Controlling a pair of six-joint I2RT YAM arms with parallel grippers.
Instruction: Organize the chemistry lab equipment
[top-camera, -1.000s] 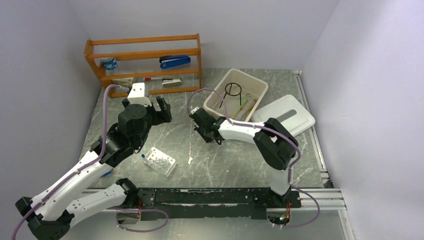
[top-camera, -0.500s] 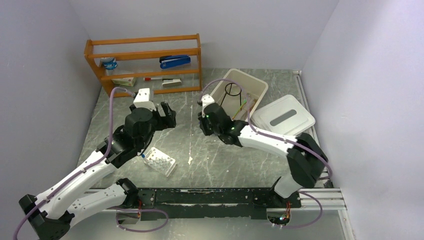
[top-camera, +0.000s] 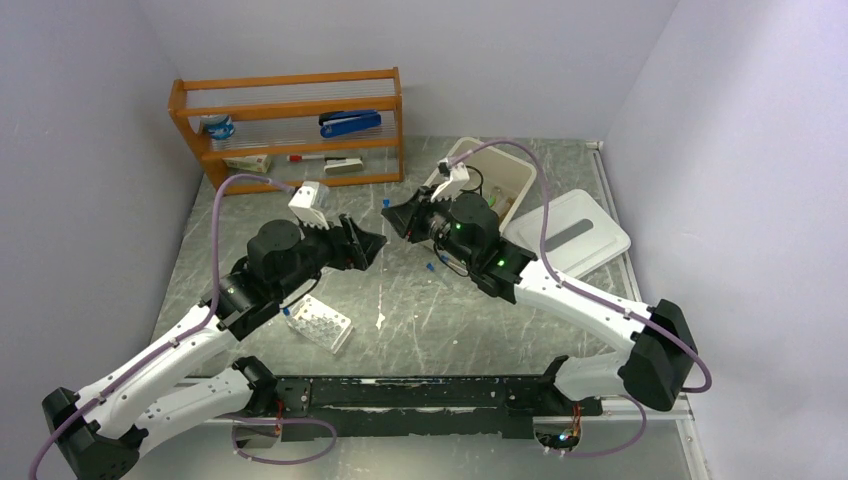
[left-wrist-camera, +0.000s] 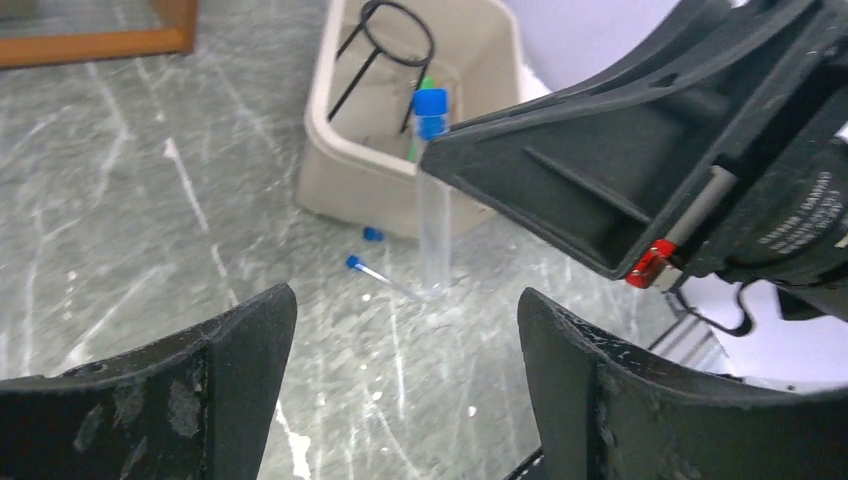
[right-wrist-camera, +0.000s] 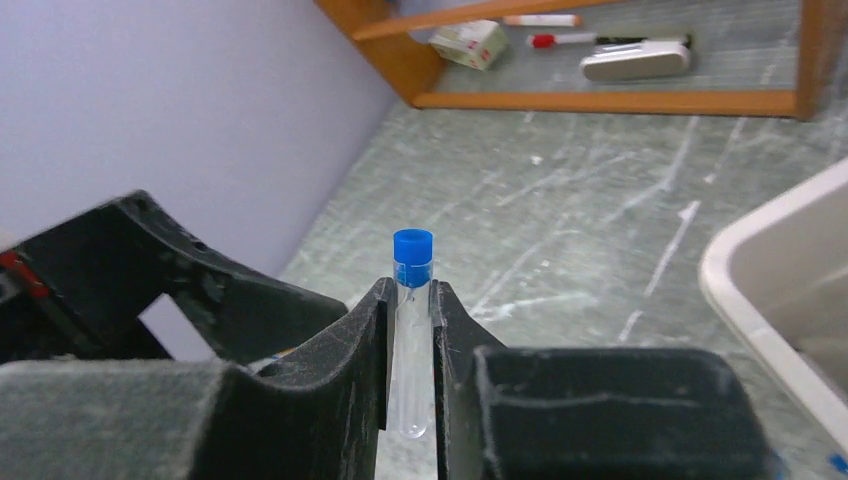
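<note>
My right gripper (right-wrist-camera: 412, 291) is shut on a clear tube with a blue cap (right-wrist-camera: 411, 340), held upright with the cap above the fingertips. In the left wrist view the same tube (left-wrist-camera: 433, 205) hangs from the right gripper's fingers above the table. My left gripper (left-wrist-camera: 405, 320) stands open facing it, a short way off, with nothing between its fingers. From above, the left gripper (top-camera: 368, 243) and the right gripper (top-camera: 398, 215) meet at mid-table. A thin blue-capped vial (left-wrist-camera: 378, 277) and a loose blue cap (left-wrist-camera: 372, 234) lie near the beige bin (left-wrist-camera: 360, 190). The black wire tripod (left-wrist-camera: 385, 40) stands in the bin.
A white holed rack (top-camera: 320, 322) lies at the front left, below the left arm. The bin's lid (top-camera: 570, 232) rests to the right of the bin (top-camera: 527, 172). A wooden shelf (top-camera: 290, 130) with a blue stapler (top-camera: 350, 122) stands at the back left.
The right gripper rose from the table and swung back and to the left with the tube. The left gripper turned and moved right to face it.
</note>
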